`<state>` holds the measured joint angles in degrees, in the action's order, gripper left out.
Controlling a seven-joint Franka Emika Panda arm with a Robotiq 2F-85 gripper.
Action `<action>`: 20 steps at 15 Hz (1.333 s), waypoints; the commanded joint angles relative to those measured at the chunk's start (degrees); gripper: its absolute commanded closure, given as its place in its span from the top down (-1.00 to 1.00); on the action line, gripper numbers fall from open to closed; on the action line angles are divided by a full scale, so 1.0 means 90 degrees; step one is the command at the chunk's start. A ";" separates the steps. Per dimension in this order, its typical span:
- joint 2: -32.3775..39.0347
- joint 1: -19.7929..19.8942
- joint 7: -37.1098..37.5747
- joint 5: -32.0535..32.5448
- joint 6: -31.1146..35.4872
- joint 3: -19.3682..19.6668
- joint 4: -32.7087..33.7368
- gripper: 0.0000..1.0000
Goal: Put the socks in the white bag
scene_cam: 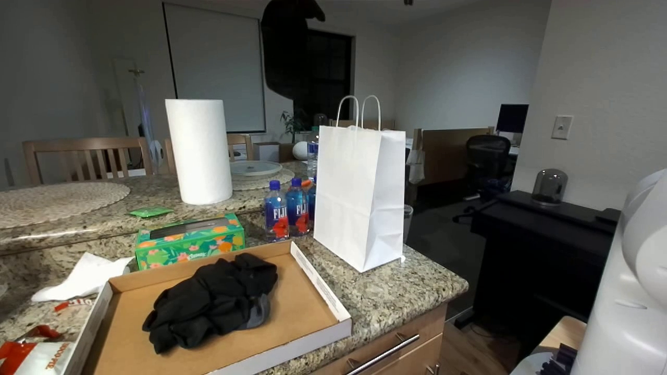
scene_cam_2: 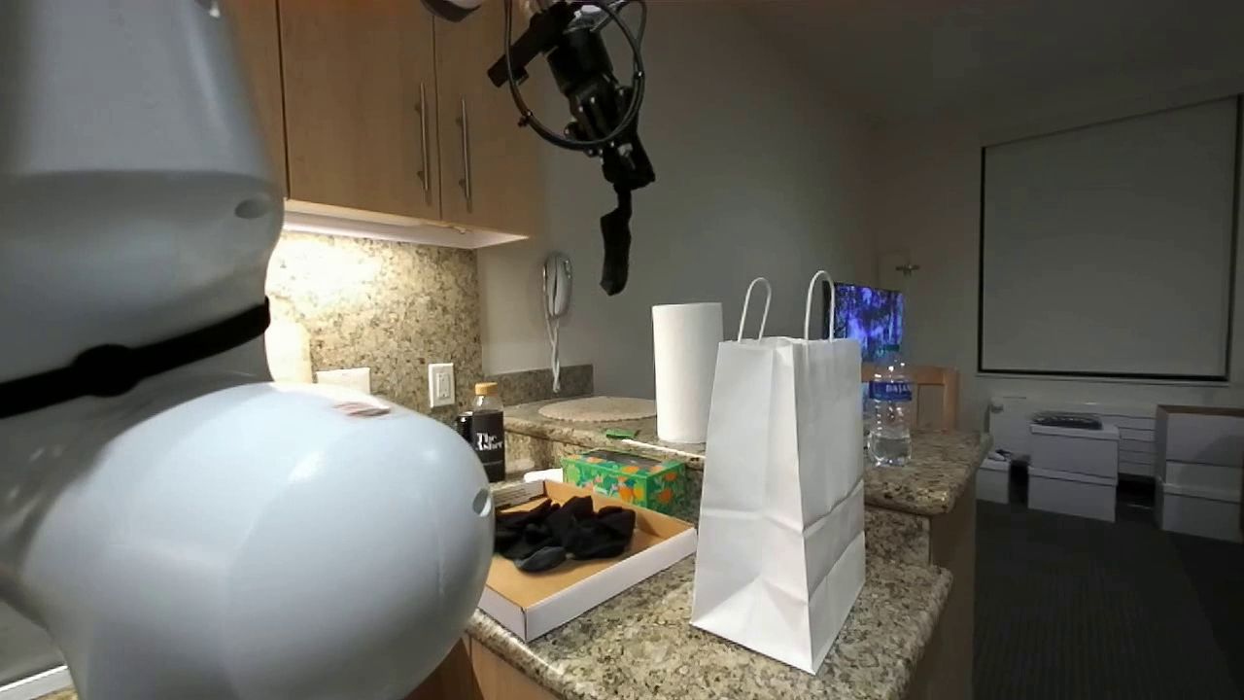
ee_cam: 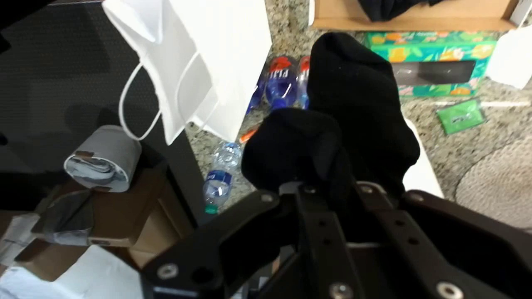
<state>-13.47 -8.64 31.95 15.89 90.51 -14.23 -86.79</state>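
A black sock [ee_cam: 357,95] hangs from my gripper [ee_cam: 334,189], whose jaws are shut on its upper part. In an exterior view the held sock [scene_cam_2: 614,248] dangles in the air, higher than the bag's handles. The white bag [scene_cam: 344,198] stands upright on the counter, handles up; its inside does not show in the exterior views. From the wrist, the bag [ee_cam: 232,50] lies off to the left of the held sock. The other black socks [scene_cam: 213,302] form a heap in a shallow cardboard tray [scene_cam: 307,317]. A dark shape at the top of that exterior view hides part of the background.
Blue water bottles [scene_cam: 276,211] stand close beside the bag. A flowered tissue box [scene_cam: 193,242] sits behind the tray, and a tall paper towel roll [scene_cam: 200,151] rises on the raised ledge. A clear bottle [scene_cam_2: 889,418] is behind the bag. The counter edge [scene_cam: 448,289] runs near the bag.
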 commanded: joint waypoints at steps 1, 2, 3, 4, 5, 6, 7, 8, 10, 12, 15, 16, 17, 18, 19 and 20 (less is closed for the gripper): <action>0.0200 0.0508 0.0358 0.0447 -0.0115 0.0165 0.0744 -0.82; 0.0256 0.0641 0.0461 0.0540 -0.0121 0.0238 0.0898 -0.82; 0.0354 0.0789 0.0519 0.0604 -0.0133 0.0358 0.1089 -0.82; 0.0448 0.0909 0.0656 0.0652 -0.0176 0.0444 0.1250 -0.82; 0.0551 0.1017 0.0783 0.0724 -0.0207 0.0534 0.1381 -0.82; 0.0662 0.1092 0.0977 0.0871 -0.0232 0.0578 0.1481 -0.82; 0.0750 0.1147 0.1180 0.1065 -0.0206 0.0621 0.1502 -0.82; 0.0807 0.1244 0.1389 0.1213 -0.0217 0.0622 0.1492 -0.82; 0.0945 0.1308 0.1901 0.1543 -0.0352 0.0635 0.1403 -0.82; 0.1098 0.1264 0.2453 0.1951 -0.0694 0.0550 0.1376 -0.82; 0.1277 0.1063 0.2683 0.2277 -0.1213 0.0330 0.1360 -0.82; 0.1359 0.1011 0.2709 0.2328 -0.1349 0.0269 0.1408 -0.82; 0.1461 0.0935 0.2694 0.2315 -0.1488 0.0185 0.1514 -0.82; 0.1516 0.0867 0.2684 0.2369 -0.1566 0.0111 0.1561 -0.82; 0.1605 0.0547 0.2684 0.2489 -0.1668 0.0264 0.1685 -0.82; 0.1617 0.0688 0.2672 0.2542 -0.1680 0.0040 0.1688 -0.82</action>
<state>-0.71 -1.09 55.19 36.19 78.28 -12.32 -74.45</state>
